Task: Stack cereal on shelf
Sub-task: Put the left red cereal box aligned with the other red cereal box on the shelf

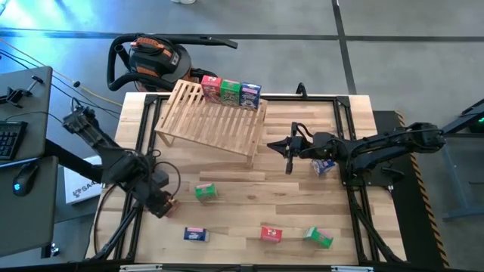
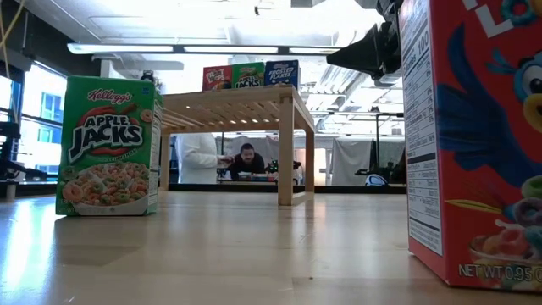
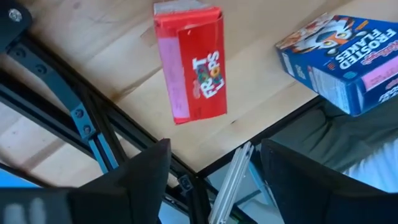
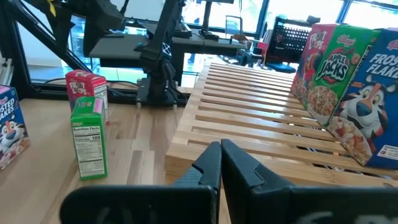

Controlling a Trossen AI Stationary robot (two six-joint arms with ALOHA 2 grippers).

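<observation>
High view: got the left pincer [image 1: 162,202] spread wide open at the desk [image 1: 242,205] corner, gripping nothing. Red box [image 3: 189,62] standing upright just ahead of its fingers, blue box [image 3: 339,59] beside that. Probably upright like that so the narrow sides can be pinched. Right pincer [image 1: 289,162] shut and empty, parked just short of the shelf [image 1: 212,125]. Three boxes [image 1: 231,92] lined up along the shelf edge farthest from it, presumably to leave room for more.

Red box [image 3: 189,62], blue box [image 3: 345,59] beyond open hand [image 3: 214,165]
</observation>
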